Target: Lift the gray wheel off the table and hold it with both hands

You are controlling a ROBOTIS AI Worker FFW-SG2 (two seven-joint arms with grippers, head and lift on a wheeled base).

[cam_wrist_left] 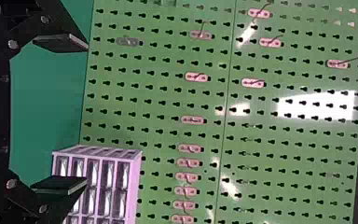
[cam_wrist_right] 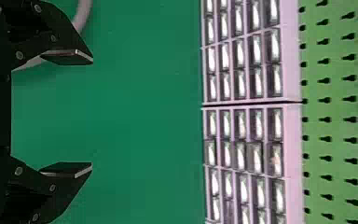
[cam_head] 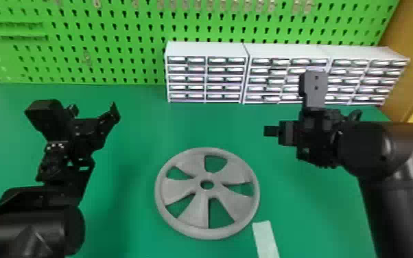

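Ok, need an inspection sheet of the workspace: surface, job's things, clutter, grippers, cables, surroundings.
Surface: green table, gray wheel and pale strip lying on it
Job's things: gray wheel flat on the table, not lifted, held by neither gripper
Clutter: pale strip beside the wheel's near right rim
Left gripper: open, left of the wheel
Right gripper: open, to the wheel's right
Cables: nothing seen
Surroundings: green pegboard behind the table; white drawer units in front of it

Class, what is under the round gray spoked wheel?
The flat green tabletop shows through the openings and centre hole of the wheel. Whatever its solid parts cover cannot be seen.
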